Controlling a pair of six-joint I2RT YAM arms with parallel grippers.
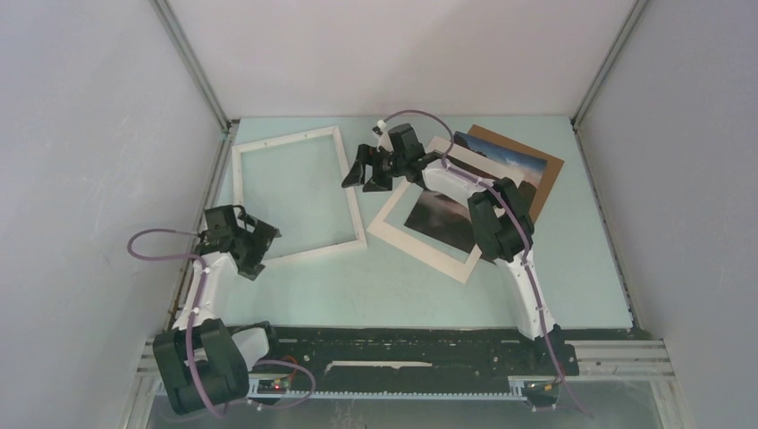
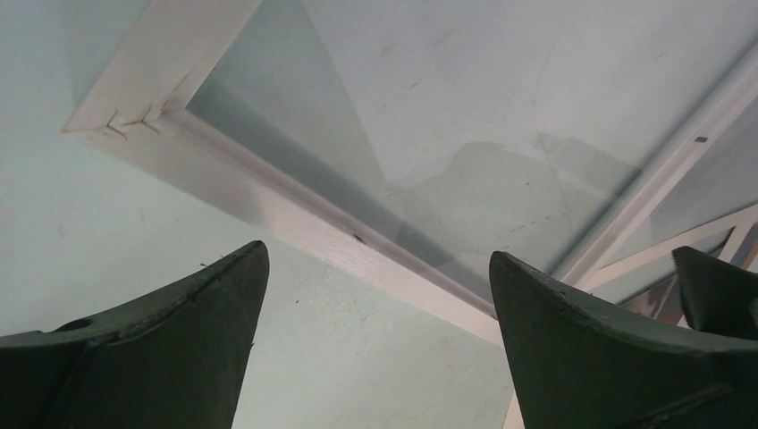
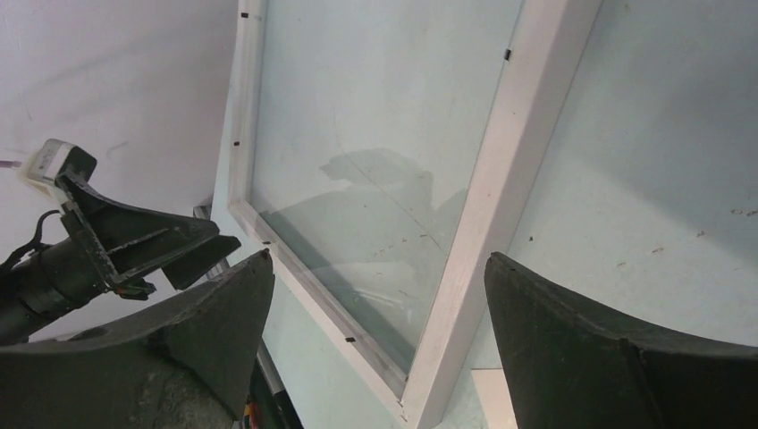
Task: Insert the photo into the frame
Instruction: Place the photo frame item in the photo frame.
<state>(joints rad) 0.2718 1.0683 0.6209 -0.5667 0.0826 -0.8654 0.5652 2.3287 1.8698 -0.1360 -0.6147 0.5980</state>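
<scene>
My left fingers [image 2: 170, 349] and right fingers [image 3: 608, 349] are spread, empty. The dark, white-bordered paper photo [image 1: 436, 217] looks light and bendy; I'd pinch its border, sliding it toward the thin white rectangular frame [image 1: 313, 249].

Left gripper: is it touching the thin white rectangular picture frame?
No. In the left wrist view the open left gripper straddles the white frame's near rail, but the tips are above it.

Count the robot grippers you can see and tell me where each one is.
2. The left gripper is open at the near left corner of the frame. The right gripper is open by its right rail, between it and the photo. None seems hidden.
</scene>
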